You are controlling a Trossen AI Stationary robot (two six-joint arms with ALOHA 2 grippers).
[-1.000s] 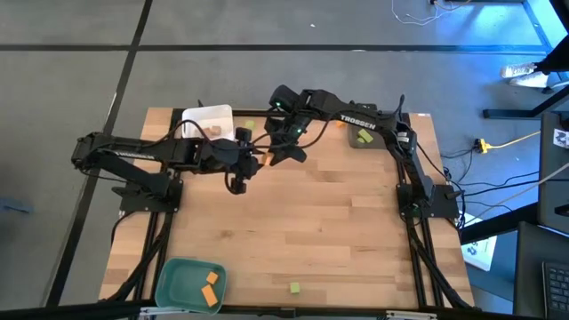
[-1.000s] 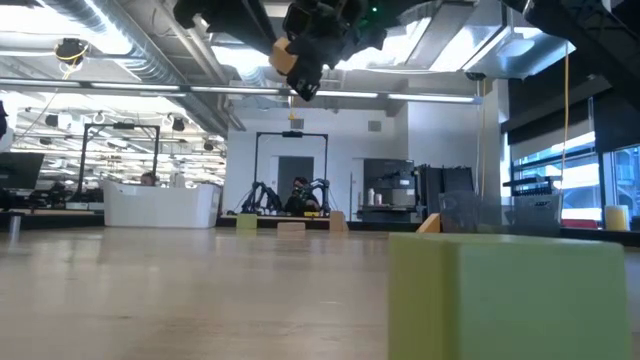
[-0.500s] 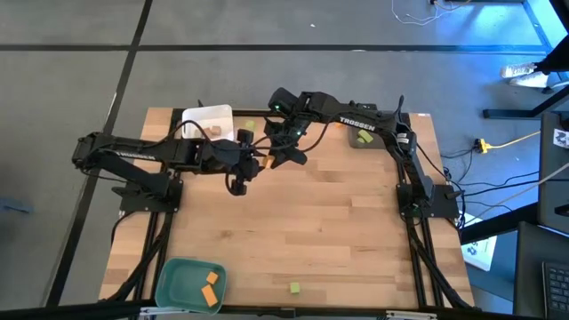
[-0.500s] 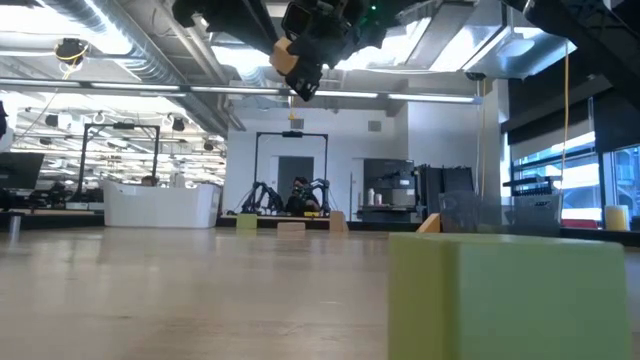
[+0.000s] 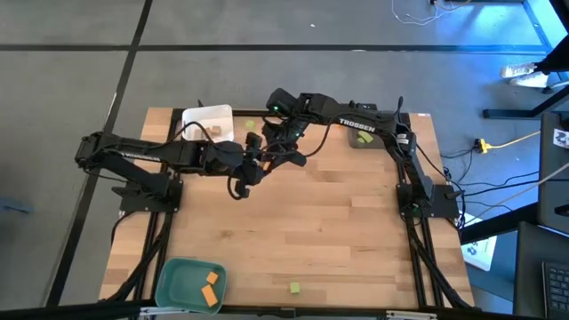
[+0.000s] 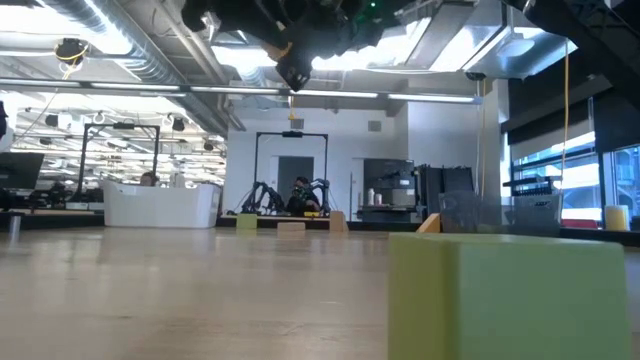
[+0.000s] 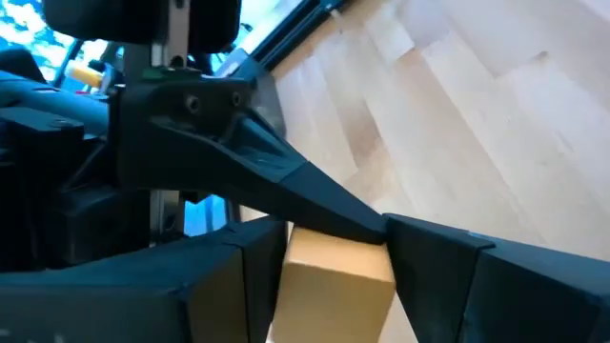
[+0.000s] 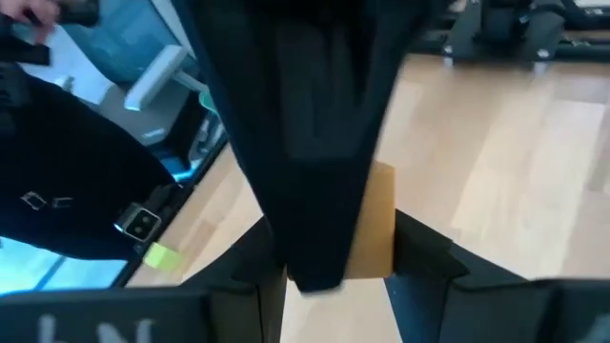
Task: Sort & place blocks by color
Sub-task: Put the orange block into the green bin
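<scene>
Wooden planks make up the table (image 5: 302,222), which carries everything else. Above its far middle the two dark arms meet in the air. A white tray (image 5: 207,121) sits at the far left with a tan block (image 5: 214,132) in it, and a teal tray (image 5: 189,283) at the near left holds two orange blocks (image 5: 210,291). The left gripper (image 7: 334,252) and the right gripper (image 8: 329,252) each have their fingers closed against the same orange block (image 7: 329,286), held high off the table between them. One green block (image 5: 294,287) lies alone near the front edge.
</scene>
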